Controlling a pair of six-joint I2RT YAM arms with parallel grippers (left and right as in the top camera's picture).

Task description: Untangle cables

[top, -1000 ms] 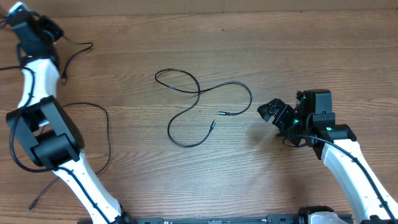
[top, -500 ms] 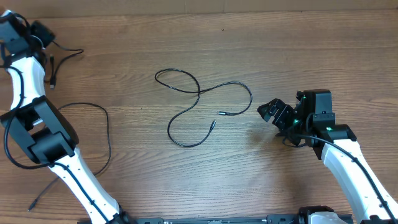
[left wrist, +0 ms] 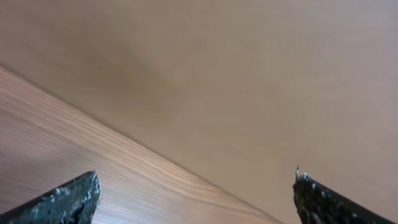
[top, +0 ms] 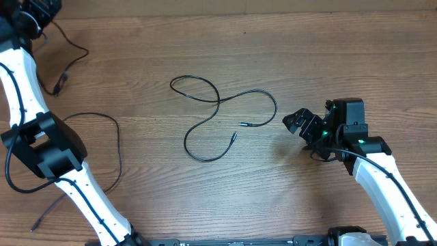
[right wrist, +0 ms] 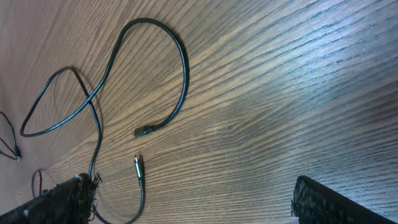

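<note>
One thin black cable [top: 220, 102] lies in a crossed loop at the table's middle, its two plug ends [top: 240, 125] close together. The right wrist view shows the same cable [right wrist: 181, 68] with its silvery-tipped plug [right wrist: 137, 163]. My right gripper [top: 300, 123] is open just right of that cable, holding nothing. A second cable [top: 80, 55] lies loose at the far left. My left gripper [top: 42, 8] is up at the far-left corner, open and empty. In its wrist view the left gripper [left wrist: 196, 196] sees the table edge and mostly the plain wall beyond. A third cable [top: 117, 147] curves beside the left arm.
The left arm [top: 48, 147] stretches along the table's left side, with a thicker black lead [top: 9, 171] looped beside it. The right arm [top: 382, 178] comes in from the near right. Beyond the wooden table's far edge [left wrist: 186, 174] is a plain beige wall.
My left gripper has opened and let go of the far-left cable, which now lies on the table. The left arm has swung further toward the far-left corner. The right arm has not moved.
</note>
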